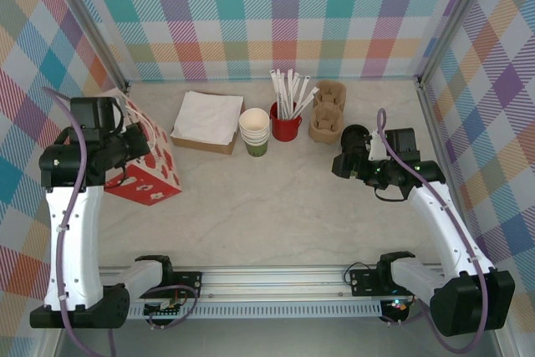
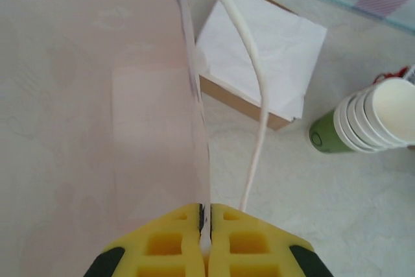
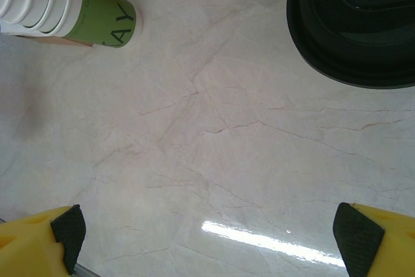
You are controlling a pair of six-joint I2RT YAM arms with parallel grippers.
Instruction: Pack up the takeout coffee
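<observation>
Table [image 1: 276, 215]: pale marble-look top, bare between the two arms, with the goods ranged along the far half.
Paper bag [image 1: 155, 177]: red and white, at the far left, with its top edge under the left arm. Judged to be the packing receptacle, held by the rim so the mouth is reachable.
Left gripper [image 1: 138, 146]: fingers [image 2: 168, 248] pressed together, pinching the thin bag wall at its top edge. A white handle loop [image 2: 256, 95] rises just beside the pinch. Judged purpose is to move the bag into place while the other arm waits.
Right gripper [image 1: 341, 163]: fingers [image 3: 61, 231] spread to full width with nothing between them, over bare table. Judged to be set for an approach, not yet around the cup.
Takeout coffee [image 1: 355, 135]: right of centre, just beyond the right gripper, near the brown carriers and well apart from the bag. In the right wrist view it lies ahead and off to one side [image 3: 353, 24], outside the line of the fingers.
Coffee, appearance: round black plastic lid, glossy, with a raised rim and a moulded recess. The cup body is hidden under the lid, so its colour cannot be told. Judged upright.
Cup stack [image 1: 255, 131]: nested lidless cups, cream-white inside, the outermost green. Stock, not the item to pack.
Napkins [image 1: 205, 116]: white pile in a shallow cardboard tray, just left of the stack.
Red cup [image 1: 284, 127]: holds white straws, just right of the stack.
Carriers [image 1: 326, 114]: brown pulp cup holders at the far right of the row.
</observation>
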